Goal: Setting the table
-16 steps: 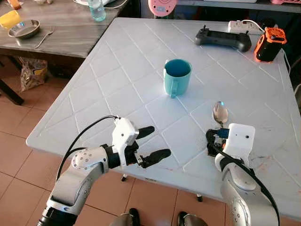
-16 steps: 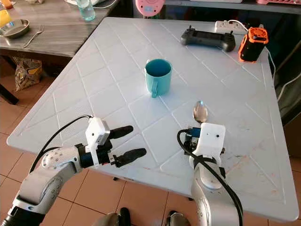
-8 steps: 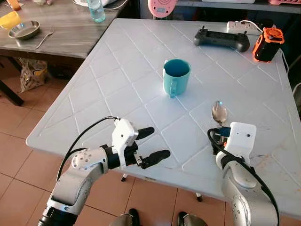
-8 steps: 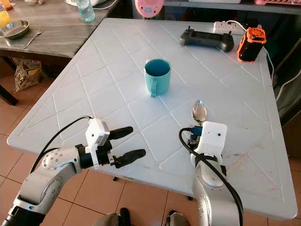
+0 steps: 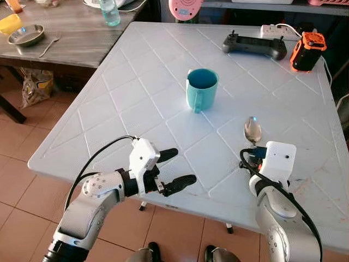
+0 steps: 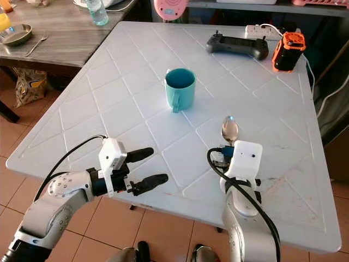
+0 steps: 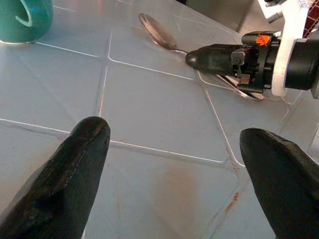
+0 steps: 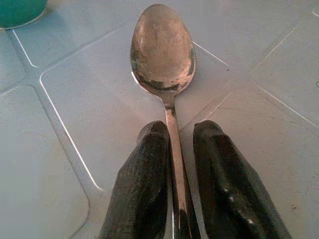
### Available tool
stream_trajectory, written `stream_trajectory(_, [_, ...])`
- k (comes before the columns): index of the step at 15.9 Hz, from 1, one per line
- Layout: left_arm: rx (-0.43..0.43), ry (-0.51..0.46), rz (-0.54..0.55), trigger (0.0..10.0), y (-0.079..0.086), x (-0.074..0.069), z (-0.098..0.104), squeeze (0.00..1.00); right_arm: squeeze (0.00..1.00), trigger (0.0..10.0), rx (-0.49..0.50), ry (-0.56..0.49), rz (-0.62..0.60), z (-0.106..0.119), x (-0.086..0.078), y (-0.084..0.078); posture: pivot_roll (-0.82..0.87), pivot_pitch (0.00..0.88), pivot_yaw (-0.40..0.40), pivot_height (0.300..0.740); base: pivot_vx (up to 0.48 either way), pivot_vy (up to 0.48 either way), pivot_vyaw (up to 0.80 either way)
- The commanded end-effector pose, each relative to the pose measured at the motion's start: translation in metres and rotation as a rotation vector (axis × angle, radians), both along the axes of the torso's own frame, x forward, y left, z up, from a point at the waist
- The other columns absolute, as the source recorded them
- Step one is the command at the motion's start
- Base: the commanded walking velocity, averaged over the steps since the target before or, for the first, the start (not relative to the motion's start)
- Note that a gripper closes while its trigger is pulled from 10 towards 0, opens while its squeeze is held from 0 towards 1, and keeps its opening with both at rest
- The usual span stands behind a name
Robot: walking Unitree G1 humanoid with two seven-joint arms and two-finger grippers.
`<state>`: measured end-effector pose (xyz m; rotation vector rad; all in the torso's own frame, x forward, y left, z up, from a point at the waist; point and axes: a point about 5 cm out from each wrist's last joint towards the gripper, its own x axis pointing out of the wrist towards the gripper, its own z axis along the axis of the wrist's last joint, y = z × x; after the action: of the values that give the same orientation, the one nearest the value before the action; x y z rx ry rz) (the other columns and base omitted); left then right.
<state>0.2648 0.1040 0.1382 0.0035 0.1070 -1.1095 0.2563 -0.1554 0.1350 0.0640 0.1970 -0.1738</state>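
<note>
A polished metal spoon (image 8: 164, 50) lies flat on the white diamond-patterned worktop (image 5: 136, 103), bowl up and dully reflective, its slim handle lying between the slightly open black fingers (image 8: 142, 199) of the right gripper (image 8: 174, 149). From the teal mug (image 5: 200, 89), the spoon sits at about four o'clock, near the worktop's front edge. The left gripper (image 5: 173, 167) hovers over that edge at the mug's seven o'clock, fingers spread wide and holding nothing. A black controller (image 5: 254, 45) and an orange-and-black device (image 5: 307, 51) rest at the far side.
</note>
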Motion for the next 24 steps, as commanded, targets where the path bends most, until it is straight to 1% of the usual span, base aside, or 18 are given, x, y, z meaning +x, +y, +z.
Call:
stream_trajectory(1, [0.013,0.001,-0.010,10.0,0.001,-0.003,0.000,0.00,0.00,0.0,0.054,0.087,0.066,-0.016,-0.005,0.013,0.03,0.220,0.081,0.740,0.000,0.000,0.00])
stream_trajectory(9, [0.017,0.005,-0.006,10.0,0.000,-0.003,-0.002,0.00,0.00,0.0,0.078,0.105,0.051,-0.021,-0.008,0.010,0.03,0.215,0.076,0.740,0.000,0.000,0.00])
stream_trajectory(11, [0.018,-0.010,0.006,10.0,-0.002,0.000,-0.003,0.00,0.00,0.0,0.080,0.106,0.047,-0.021,-0.008,0.008,0.03,0.208,0.069,0.740,0.000,0.000,0.00])
stream_trajectory(12, [0.007,-0.022,0.022,10.0,-0.003,0.002,-0.002,0.00,0.00,0.0,0.071,0.089,0.035,-0.019,-0.009,0.005,0.03,0.201,0.064,0.740,0.000,0.000,0.00])
stream_trajectory(13, [-0.009,-0.044,0.045,10.0,-0.004,0.007,0.002,0.00,0.00,0.0,0.047,0.029,0.018,-0.011,-0.009,0.000,0.03,0.192,0.059,0.740,0.000,0.000,0.00])
stream_trajectory(14, [-0.018,-0.065,0.074,10.0,-0.005,0.013,0.005,0.00,0.00,0.0,0.028,-0.066,0.052,0.001,-0.009,-0.001,0.03,0.182,0.055,0.740,0.000,0.000,0.00])
stream_trajectory(15, [-0.026,-0.077,0.098,10.0,-0.005,0.017,0.007,0.00,0.00,0.0,-0.006,-0.105,0.067,0.007,-0.009,0.000,0.03,0.178,0.054,0.740,0.000,0.000,0.00])
stream_trajectory(16, [-0.040,-0.105,0.141,10.0,-0.004,0.025,0.012,0.00,0.00,0.0,-0.029,-0.153,0.061,0.016,-0.011,-0.002,0.02,0.173,0.053,0.740,0.000,0.000,0.00])
stream_trajectory(18, [-0.052,-0.123,0.169,10.0,-0.004,0.031,0.014,0.00,0.00,0.0,-0.045,-0.185,0.049,0.020,-0.012,-0.005,0.02,0.160,0.046,0.740,0.000,0.000,0.00])
stream_trajectory(19, [-0.070,-0.142,0.206,10.0,-0.004,0.037,0.018,0.00,0.00,0.0,-0.063,-0.238,0.011,0.027,-0.014,-0.011,0.02,0.153,0.041,0.740,0.000,0.000,0.00])
stream_trajectory(21, [-0.093,-0.164,0.285,10.0,-0.001,0.045,0.022,0.00,0.00,0.0,-0.104,-0.327,-0.023,0.041,-0.018,-0.016,0.01,0.142,0.038,0.740,0.000,0.000,0.00])
stream_trajectory(24, [-0.111,-0.186,0.412,10.0,0.006,0.054,0.026,0.00,0.00,0.0,-0.182,-0.381,-0.036,0.051,-0.027,-0.019,0.02,0.139,0.032,0.740,0.000,0.000,0.00])
